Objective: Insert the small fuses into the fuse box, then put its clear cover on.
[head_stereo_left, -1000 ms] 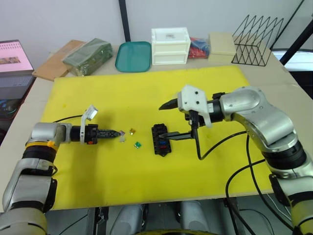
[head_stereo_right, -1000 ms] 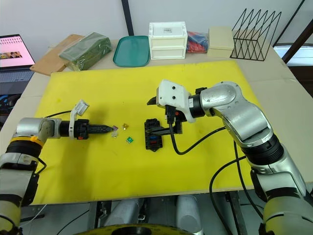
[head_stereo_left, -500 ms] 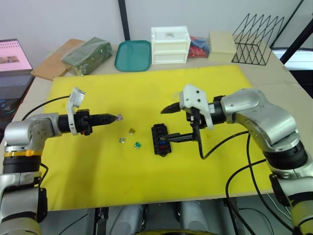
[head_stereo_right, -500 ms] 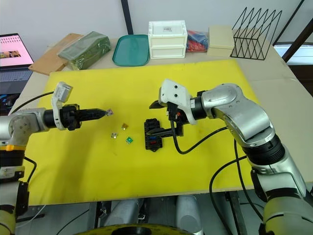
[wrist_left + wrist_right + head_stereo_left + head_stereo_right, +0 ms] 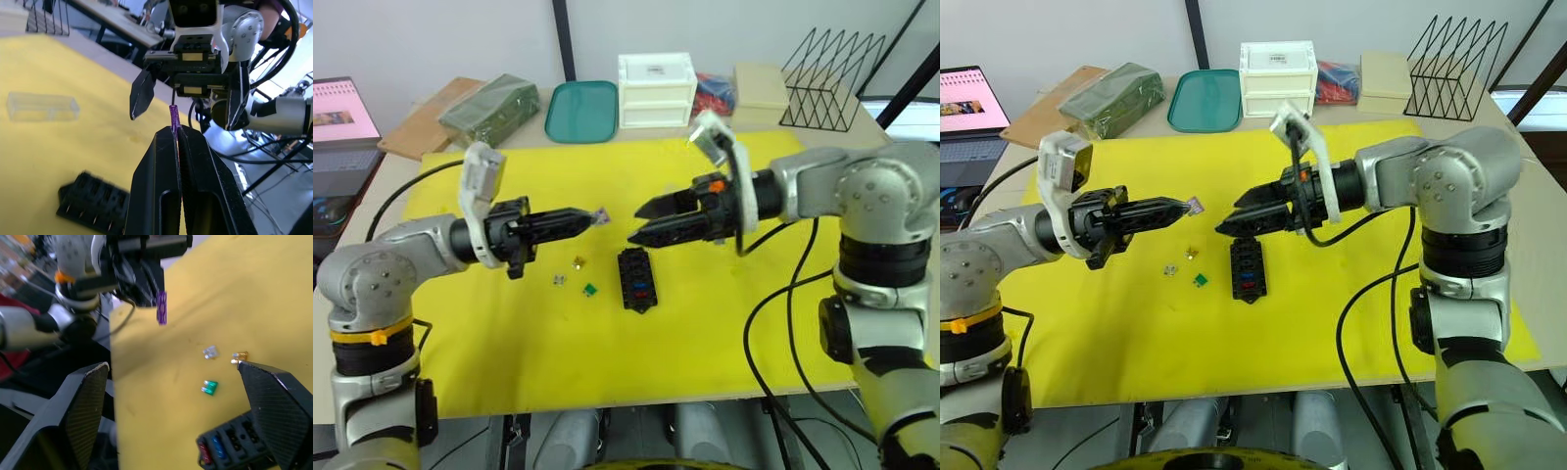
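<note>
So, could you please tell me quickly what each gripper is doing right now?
Left gripper: shut on the small translucent purple blade fuse.
Right gripper: open, holding nothing.

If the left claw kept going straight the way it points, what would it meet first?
Most likely the open right claw facing it, reached first by the purple fuse in the left claw; depth alignment is uncertain.

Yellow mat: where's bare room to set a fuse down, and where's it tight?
Free: the yellow mat on the robot's side of the fuse box, and its far strip before the teal tray. Tight: between left gripper holding the purple fuse, open right gripper, and loose fuses.
</note>
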Robot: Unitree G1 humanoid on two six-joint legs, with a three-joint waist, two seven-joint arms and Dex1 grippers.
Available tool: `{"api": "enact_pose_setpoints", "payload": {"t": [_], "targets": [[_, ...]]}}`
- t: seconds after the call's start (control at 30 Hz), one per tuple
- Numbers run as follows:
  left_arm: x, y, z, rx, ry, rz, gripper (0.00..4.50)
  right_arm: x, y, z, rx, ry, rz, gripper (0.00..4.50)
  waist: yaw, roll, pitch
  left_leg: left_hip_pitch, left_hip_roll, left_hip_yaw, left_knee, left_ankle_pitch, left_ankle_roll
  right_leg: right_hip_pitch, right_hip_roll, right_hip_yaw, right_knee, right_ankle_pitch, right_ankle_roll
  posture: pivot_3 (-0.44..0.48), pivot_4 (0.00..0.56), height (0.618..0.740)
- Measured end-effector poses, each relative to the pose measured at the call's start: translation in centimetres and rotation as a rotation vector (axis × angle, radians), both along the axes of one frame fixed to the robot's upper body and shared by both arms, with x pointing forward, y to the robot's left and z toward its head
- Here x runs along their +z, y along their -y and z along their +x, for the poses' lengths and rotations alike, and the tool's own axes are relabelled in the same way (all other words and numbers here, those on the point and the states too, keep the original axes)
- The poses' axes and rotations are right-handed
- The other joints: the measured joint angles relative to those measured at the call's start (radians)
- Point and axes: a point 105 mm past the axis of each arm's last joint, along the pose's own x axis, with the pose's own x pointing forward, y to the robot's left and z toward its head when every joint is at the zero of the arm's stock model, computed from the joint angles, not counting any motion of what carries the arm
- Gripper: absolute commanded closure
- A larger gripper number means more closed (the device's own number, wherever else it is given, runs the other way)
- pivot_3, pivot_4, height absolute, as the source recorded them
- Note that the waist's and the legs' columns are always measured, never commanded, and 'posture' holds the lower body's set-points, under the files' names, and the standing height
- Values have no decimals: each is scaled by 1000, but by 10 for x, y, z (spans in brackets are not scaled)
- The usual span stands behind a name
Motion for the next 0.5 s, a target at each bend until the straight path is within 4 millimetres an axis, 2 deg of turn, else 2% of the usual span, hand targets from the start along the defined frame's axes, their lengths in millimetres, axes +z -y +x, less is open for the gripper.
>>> {"api": "enact_pose_setpoints", "payload": {"t": [0.1, 0.5], "targets": [[1, 3, -1, 19, 0, -19, 4500, 5, 1, 0, -6, -17, 39, 1984, -1, 0, 0, 0, 0, 0, 0, 0, 0, 0, 0, 0, 0, 0, 0, 0, 150, 740], [5, 9, 0, 53, 21, -77, 4500, 10, -10, 0, -22, -77, 125, 1984, -2, 0, 0, 0, 0, 1, 0, 0, 0, 0, 0, 0, 0, 0, 0, 0, 150, 740]]}}
